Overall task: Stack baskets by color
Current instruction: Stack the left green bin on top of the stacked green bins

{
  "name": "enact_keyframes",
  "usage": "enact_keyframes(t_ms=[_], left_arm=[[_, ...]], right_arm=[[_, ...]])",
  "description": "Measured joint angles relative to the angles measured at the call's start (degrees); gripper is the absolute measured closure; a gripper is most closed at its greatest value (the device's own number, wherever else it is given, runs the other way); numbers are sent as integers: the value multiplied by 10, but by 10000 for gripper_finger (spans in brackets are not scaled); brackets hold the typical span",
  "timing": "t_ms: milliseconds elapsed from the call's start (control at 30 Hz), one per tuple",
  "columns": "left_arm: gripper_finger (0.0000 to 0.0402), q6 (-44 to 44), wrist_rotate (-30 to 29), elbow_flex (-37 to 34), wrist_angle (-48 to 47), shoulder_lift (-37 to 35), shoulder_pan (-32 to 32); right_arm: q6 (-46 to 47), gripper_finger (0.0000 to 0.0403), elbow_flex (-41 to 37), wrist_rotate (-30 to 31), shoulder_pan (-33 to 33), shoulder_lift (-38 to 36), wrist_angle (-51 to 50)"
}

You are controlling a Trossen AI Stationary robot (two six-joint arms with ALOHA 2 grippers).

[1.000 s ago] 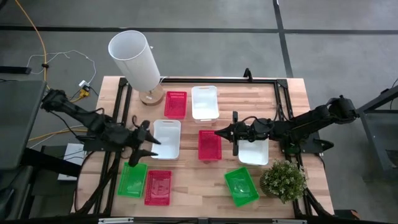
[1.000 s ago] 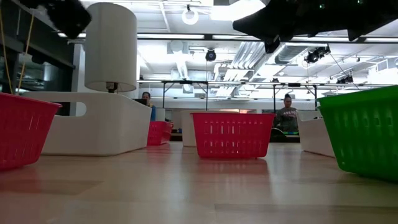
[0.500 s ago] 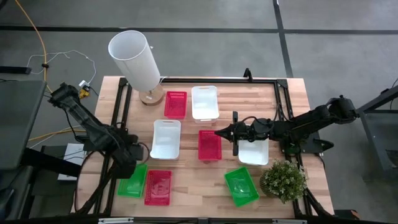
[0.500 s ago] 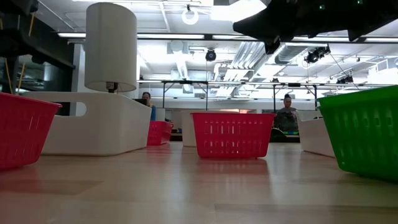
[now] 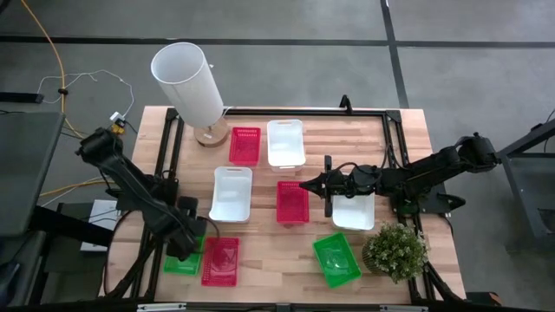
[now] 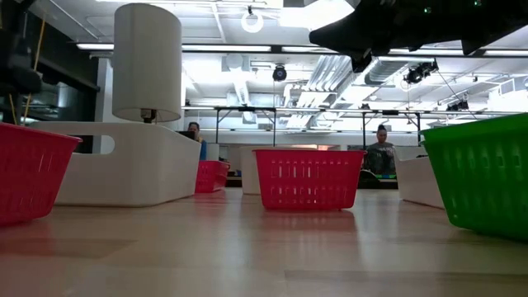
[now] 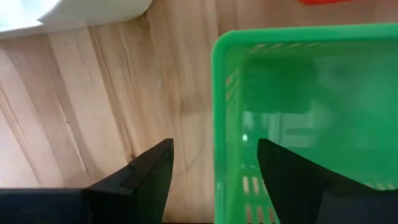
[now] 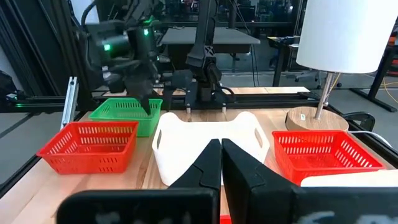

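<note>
Eight baskets show on the wooden table [image 5: 286, 260] in the high view, all opening upward. Along the far side, a red basket [image 5: 244, 146] and a white basket [image 5: 285, 143] lie side by side with long axes running near to far. In the middle row, a second white basket [image 5: 231, 193] and a second red basket [image 5: 292, 202] lie the same way, and a third white one [image 5: 354, 211] sits partly under the right arm. Near the front, a green basket [image 5: 180, 260] touches a red basket [image 5: 220, 260], both lengthwise near to far; another green basket [image 5: 336, 259] lies turned at a slant beside a potted plant [image 5: 395, 251]. None visibly holds anything.

The left gripper [image 7: 214, 180] is partly open, straddling the green basket's rim [image 7: 219, 124]. The right gripper [image 8: 221, 163] is clenched on nothing above the table's middle. A white lamp [image 5: 189, 84] stands at the far-left corner.
</note>
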Motion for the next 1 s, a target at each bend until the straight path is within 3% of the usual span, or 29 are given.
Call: enact_keyframes(t_ms=[200, 467, 633, 800, 900, 1000], left_arm=[[222, 4, -10, 0, 0, 35, 0], [389, 4, 19, 0, -7, 21, 0], [390, -1, 40, 28, -70, -25, 0], [399, -33, 43, 126, -216, -87, 0], [401, -56, 6, 206, -286, -116, 1], [401, -66, -80, 282, -311, -139, 1]], right_arm=[[0, 403, 0, 0, 0, 0, 0], [1, 403, 0, 0, 0, 0, 0], [14, 403, 0, 0, 0, 0, 0], [14, 403, 0, 0, 0, 0, -1], [14, 403, 0, 0, 0, 0, -1], [14, 403, 0, 0, 0, 0, -1]])
